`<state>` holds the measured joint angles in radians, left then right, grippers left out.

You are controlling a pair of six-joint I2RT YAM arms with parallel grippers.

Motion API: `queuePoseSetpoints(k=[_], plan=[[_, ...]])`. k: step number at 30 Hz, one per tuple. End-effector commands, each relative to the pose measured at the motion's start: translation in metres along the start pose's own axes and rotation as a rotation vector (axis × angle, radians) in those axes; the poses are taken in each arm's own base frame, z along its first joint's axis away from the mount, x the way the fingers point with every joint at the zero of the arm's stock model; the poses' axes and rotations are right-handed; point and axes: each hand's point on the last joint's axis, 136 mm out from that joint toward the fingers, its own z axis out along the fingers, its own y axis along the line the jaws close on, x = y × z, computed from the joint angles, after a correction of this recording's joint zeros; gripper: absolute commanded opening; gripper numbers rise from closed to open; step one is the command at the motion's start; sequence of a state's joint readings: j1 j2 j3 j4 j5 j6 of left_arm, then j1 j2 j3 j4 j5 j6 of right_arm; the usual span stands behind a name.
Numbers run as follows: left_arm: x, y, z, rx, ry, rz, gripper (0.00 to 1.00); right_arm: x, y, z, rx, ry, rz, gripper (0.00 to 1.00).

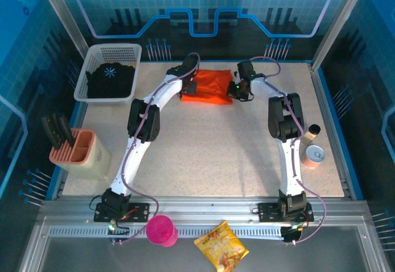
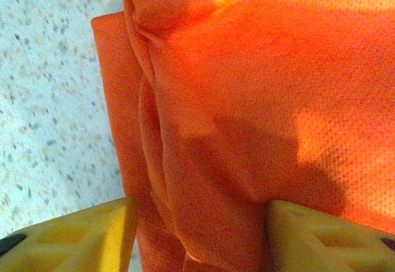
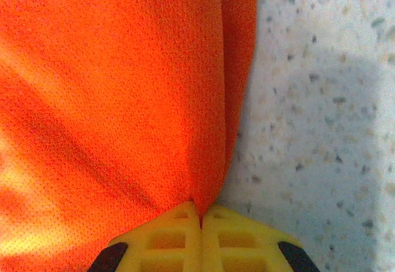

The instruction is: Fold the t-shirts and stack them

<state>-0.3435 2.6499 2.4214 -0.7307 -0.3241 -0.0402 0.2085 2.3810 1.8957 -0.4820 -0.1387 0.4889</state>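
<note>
while the black t-shirt (image 1: pixel 111 79) lies heaped in the white mesh basket (image 1: pixel 117 51) at the far left corner of the tabletop (image 1: pixel 210 155), the work in hand is the orange t-shirt (image 1: pixel 213 88). it lies at the far middle of the tabletop as a compact rectangle of several layers. the left claw (image 2: pixel 199 241) is at the shirt's left end. its yellow fingers (image 2: pixel 80 238) stand apart with the folded edge lying between them, next to bare tabletop, and no pinch is to be seen there. the right claw (image 3: pixel 200 226) is at the right end, fingers together and clamped on a tuck of the orange cloth, which draws to a point where they meet.

i judge this to be late in the folding of the orange t-shirt, either a last fold or squaring it up as the base of the stack. the black one is not yet begun. next, the left claw probably needs to open wider and leave its edge free, and the right claw to let go soon after. the two claws would then have to come away cleanly, since a one-sided pull could drag the rectangle askew or peel the top layer loose.
</note>
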Motion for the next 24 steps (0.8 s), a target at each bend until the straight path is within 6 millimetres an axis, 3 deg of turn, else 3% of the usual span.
queuePoseSetpoints(k=[1, 6, 12, 16, 20, 23, 24], plan=[[0.002, 0.012, 0.013, -0.022, 0.018, 0.033, 0.58, -0.011, -0.022, 0.008, 0.048, 0.003, 0.030, 0.01], [-0.007, 0.011, 0.017, -0.014, -0.015, 0.040, 0.59, -0.033, -0.030, 0.012, 0.081, -0.029, 0.018, 0.00], [-0.007, 0.013, 0.017, -0.010, -0.009, 0.025, 0.63, -0.042, -0.030, 0.017, 0.074, -0.037, 0.017, 0.01], [-0.015, 0.014, 0.008, -0.002, -0.031, 0.025, 0.73, -0.041, -0.022, 0.012, 0.044, -0.028, 0.019, 0.17], [-0.041, 0.019, -0.021, -0.003, -0.101, 0.024, 0.84, -0.049, -0.010, -0.015, 0.024, -0.064, -0.008, 0.33], [-0.070, 0.027, -0.059, -0.012, -0.190, 0.028, 0.92, -0.061, 0.003, -0.048, 0.014, -0.109, -0.043, 0.38], [-0.081, 0.030, -0.075, -0.017, -0.227, 0.029, 0.97, -0.066, 0.009, -0.061, 0.009, -0.126, -0.056, 0.44]])
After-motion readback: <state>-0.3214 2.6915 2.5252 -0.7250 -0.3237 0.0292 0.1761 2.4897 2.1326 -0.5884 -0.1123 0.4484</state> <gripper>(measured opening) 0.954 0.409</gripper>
